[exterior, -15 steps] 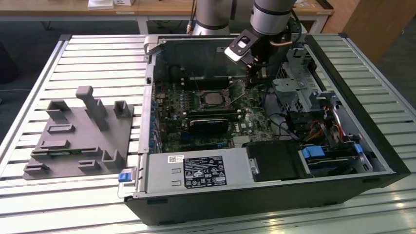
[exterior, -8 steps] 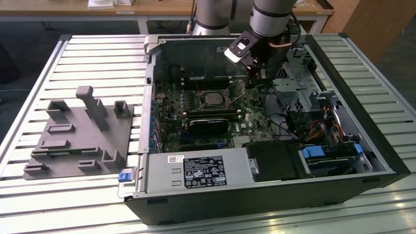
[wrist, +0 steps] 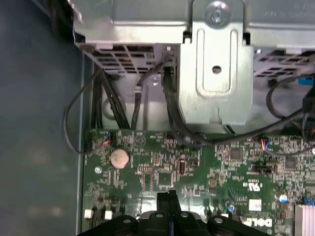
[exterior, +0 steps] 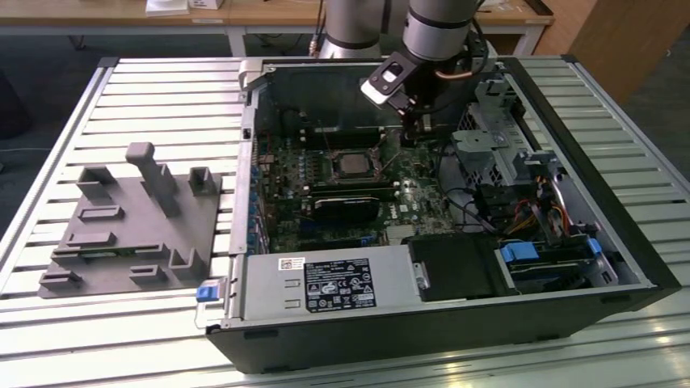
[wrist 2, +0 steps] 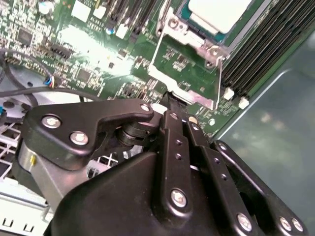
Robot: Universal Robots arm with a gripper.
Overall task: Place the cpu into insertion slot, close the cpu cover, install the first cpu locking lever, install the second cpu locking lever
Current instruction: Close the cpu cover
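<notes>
The cpu lies with its silvery top up in the insertion slot on the green motherboard; it also appears in the second wrist view. The cpu cover, a thin metal frame, stands swung open beside the slot, and the board shows through its window. My gripper hangs low over the board, on the exterior view's right of the slot. In the second wrist view the gripper has its black fingers pressed together, shut, with the tips at the cover's free edge. Whether the tips touch the cover is unclear. The first wrist view shows the gripper above the board.
The open computer case walls in the work area. A metal drive cage and black cables stand on the exterior view's right of the gripper. A power supply and a black fan shroud fill the near side. A grey fixture sits on the table, on the exterior view's left.
</notes>
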